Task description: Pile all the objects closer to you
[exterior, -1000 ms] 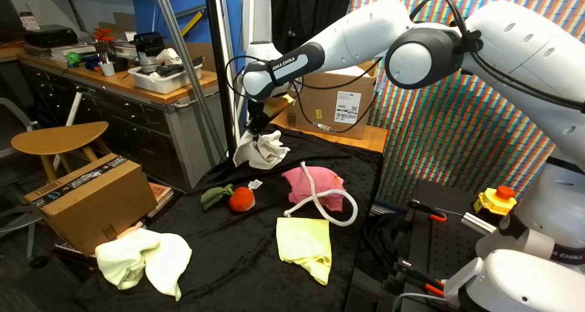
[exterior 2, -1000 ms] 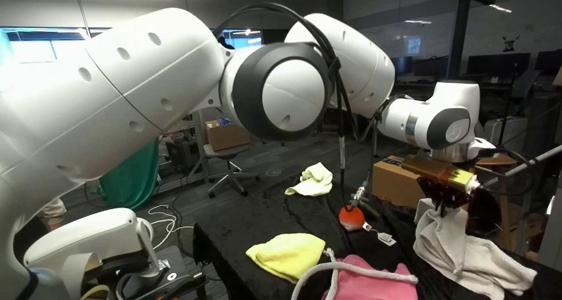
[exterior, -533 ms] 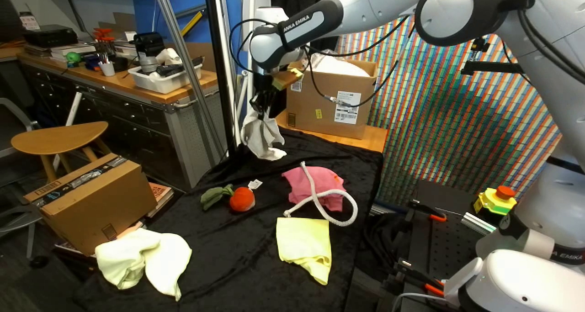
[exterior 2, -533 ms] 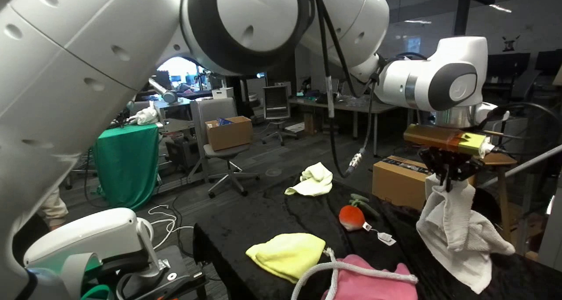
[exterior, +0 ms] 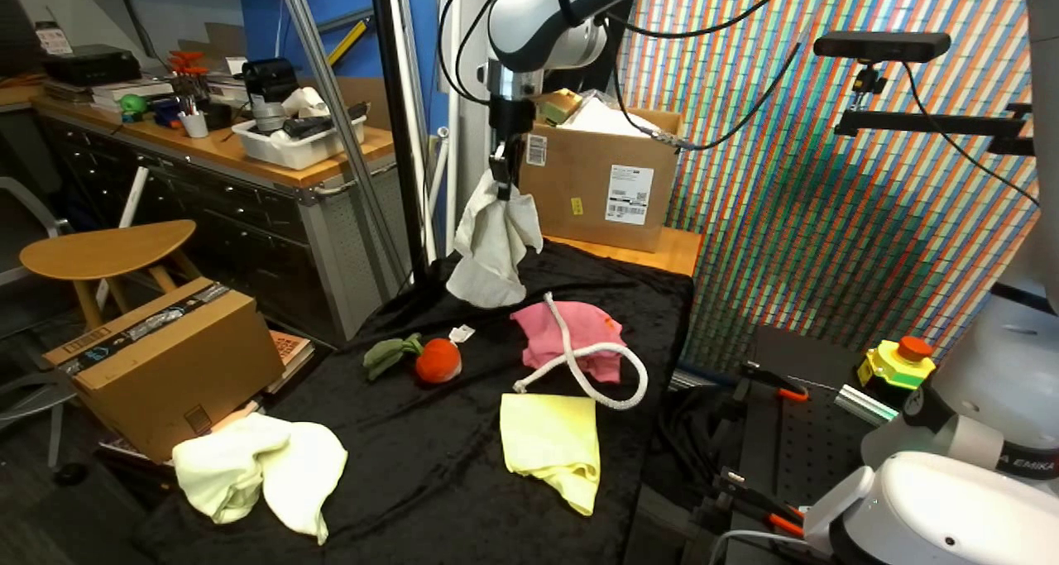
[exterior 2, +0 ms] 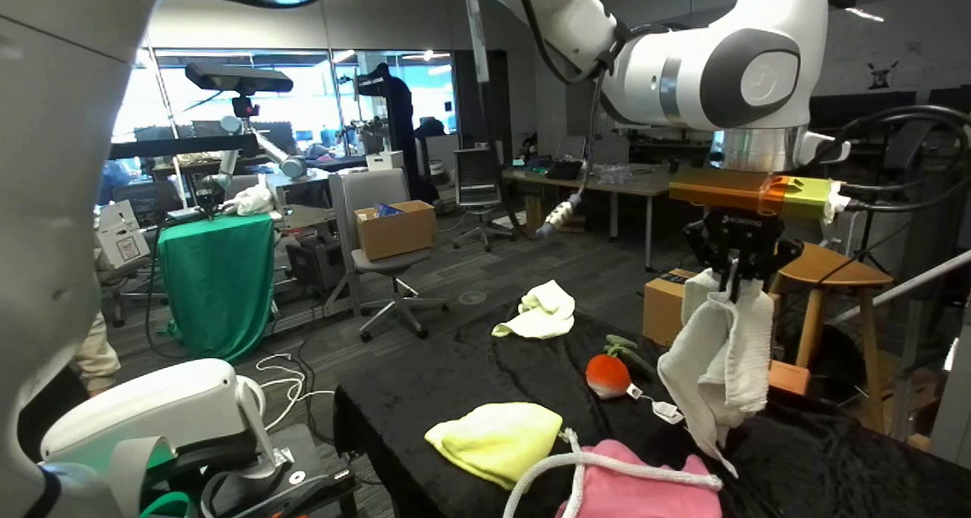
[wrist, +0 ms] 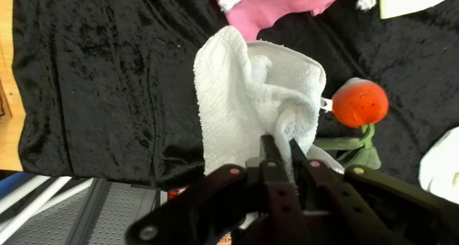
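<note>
My gripper (wrist: pixel 281 141) is shut on a white cloth (wrist: pixel 229 105), a fold of it pinched between the fingers. In both exterior views this cloth (exterior 2: pixel 717 359) hangs down over the black-covered table; whether its lowest tip touches there I cannot tell. A pink cloth (exterior: pixel 600 329) lies near it with the white rope loop (exterior: pixel 637 379) across the top. Beside the rope is a yellow cloth (exterior: pixel 550 437). The red-and-green item (exterior: pixel 438 361), tagged, rests farther from the robot's base, its green part partly behind the white cloth in the wrist view. A pale yellow-green cloth (exterior: pixel 265 470) lies crumpled near a table corner.
Black fabric (exterior: pixel 414 466) covers the table. A cardboard box (exterior: pixel 165 366) stands off one side, and a larger box (exterior: pixel 596 184) sits behind on wood. A metal post (exterior: pixel 331 102) rises beyond the edge. Near the robot's base are a white headset (exterior: pixel 951 507) and a red stop button (exterior: pixel 914 348).
My gripper has risen, lifting the white cloth that was partly spread on the table so that it now hangs. It has also shifted toward the pink cloth. The other objects lie unmoved.
</note>
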`<state>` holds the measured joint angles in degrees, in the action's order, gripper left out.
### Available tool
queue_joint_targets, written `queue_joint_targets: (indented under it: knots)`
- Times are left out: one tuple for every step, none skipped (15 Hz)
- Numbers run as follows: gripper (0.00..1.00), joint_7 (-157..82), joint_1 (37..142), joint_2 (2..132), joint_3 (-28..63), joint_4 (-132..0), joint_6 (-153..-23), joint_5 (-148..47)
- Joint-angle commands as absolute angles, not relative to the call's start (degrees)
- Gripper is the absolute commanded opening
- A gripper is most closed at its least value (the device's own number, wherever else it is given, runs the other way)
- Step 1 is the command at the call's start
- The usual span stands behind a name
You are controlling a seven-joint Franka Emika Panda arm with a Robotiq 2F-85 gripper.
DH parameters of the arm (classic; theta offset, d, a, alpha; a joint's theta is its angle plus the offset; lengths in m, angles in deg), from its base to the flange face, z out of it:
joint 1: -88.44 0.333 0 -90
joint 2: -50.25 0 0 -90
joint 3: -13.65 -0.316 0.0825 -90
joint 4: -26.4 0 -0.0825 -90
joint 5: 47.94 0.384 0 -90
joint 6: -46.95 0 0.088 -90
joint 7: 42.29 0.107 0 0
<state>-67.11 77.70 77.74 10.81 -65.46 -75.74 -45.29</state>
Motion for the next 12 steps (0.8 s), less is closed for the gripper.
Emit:
queue_joint_targets:
  knots:
    - [0.08, -78.79, 75.06, 66.44, 8.89, -77.21, -74.42, -40.04]
    - [0.08, -81.80, 74.96, 64.79, 9.04, -78.84, -73.65, -39.04]
    - [0.08, -84.68, 75.07, 63.14, 9.52, -80.17, -72.41, -37.89]
    - [0.08, -86.67, 75.45, 61.80, 10.16, -81.33, -71.32, -37.35]
    - [0.08, -88.54, 75.73, 60.51, 10.76, -82.36, -70.29, -36.91]
    - [0.08, -90.05, 76.08, 59.41, 11.31, -83.34, -69.56, -36.73]
    - [0.08, -91.14, 76.50, 58.48, 11.82, -84.24, -69.12, -36.71]
    - [0.08, -92.50, 76.74, 57.65, 12.22, -84.99, -68.63, -36.78]
    - [0.08, -92.48, 77.28, 57.44, 12.57, -85.50, -68.68, -37.44]
    - [0.08, -91.35, 78.05, 57.86, 12.86, -85.76, -69.39, -38.76]
    - [0.08, -88.46, 78.94, 58.26, 13.19, -86.28, -71.37, -40.33]
    - [0.08, -87.31, 79.49, 59.03, 13.23, -86.23, -72.29, -40.55]
